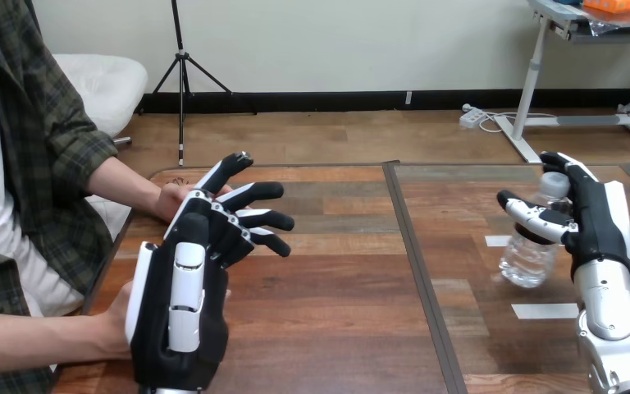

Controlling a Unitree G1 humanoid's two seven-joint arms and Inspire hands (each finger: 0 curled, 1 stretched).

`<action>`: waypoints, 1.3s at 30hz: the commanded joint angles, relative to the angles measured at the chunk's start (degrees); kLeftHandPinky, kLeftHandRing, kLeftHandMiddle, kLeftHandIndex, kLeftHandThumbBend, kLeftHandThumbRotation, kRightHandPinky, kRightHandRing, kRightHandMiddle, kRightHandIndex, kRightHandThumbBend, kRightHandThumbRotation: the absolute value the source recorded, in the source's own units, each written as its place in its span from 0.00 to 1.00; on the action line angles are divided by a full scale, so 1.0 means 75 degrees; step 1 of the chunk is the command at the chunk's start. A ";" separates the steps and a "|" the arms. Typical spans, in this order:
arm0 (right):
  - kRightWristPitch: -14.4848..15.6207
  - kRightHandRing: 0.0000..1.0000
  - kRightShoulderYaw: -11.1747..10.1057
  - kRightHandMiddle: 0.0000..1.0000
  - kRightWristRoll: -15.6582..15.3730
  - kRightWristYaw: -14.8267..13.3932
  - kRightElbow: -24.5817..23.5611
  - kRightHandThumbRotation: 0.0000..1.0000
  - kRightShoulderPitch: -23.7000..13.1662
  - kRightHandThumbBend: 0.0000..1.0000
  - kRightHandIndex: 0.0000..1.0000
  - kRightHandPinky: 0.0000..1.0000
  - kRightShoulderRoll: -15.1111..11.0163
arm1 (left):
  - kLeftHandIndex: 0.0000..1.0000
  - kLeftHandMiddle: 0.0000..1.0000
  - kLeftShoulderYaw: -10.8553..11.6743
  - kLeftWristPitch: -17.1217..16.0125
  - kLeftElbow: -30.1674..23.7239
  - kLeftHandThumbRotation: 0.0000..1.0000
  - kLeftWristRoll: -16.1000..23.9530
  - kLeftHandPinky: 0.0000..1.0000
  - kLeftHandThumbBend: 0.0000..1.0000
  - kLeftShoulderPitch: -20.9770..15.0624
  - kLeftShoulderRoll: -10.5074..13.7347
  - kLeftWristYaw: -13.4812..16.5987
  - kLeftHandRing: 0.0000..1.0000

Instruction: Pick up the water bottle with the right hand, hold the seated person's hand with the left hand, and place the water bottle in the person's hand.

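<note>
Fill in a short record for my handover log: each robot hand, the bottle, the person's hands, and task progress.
right hand: fingers and thumb curled round the bottle
bottle: clear, at the table's right side; lifted or resting, cannot tell
left hand: open, fingers spread, at the table's left side
person's far hand: just behind the left hand's fingers; contact unclear
person's near hand: beside the left hand's palm
progress: bottle gripped, not yet in the person's hand

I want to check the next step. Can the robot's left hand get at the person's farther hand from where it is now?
Probably yes. The left hand is open, its fingers spread just beside the person's farther hand, and nothing lies between them.
</note>
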 commanded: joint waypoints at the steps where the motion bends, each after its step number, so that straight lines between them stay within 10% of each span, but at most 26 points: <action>1: 0.0095 0.87 0.0092 0.87 0.0015 0.0094 -0.0620 0.00 -0.0118 0.54 0.84 0.85 0.0127 | 0.81 0.70 0.0041 0.0091 -0.0369 0.91 -0.0127 0.45 0.46 -0.0152 0.0061 -0.0203 0.59; 39: -0.0083 0.90 0.0287 0.90 -0.0091 0.0153 -0.0026 0.00 -0.0172 0.63 0.87 0.87 0.0400 | 0.85 0.68 0.0270 0.0319 -0.0844 0.88 0.0093 0.43 0.51 0.0378 0.0020 -0.0111 0.58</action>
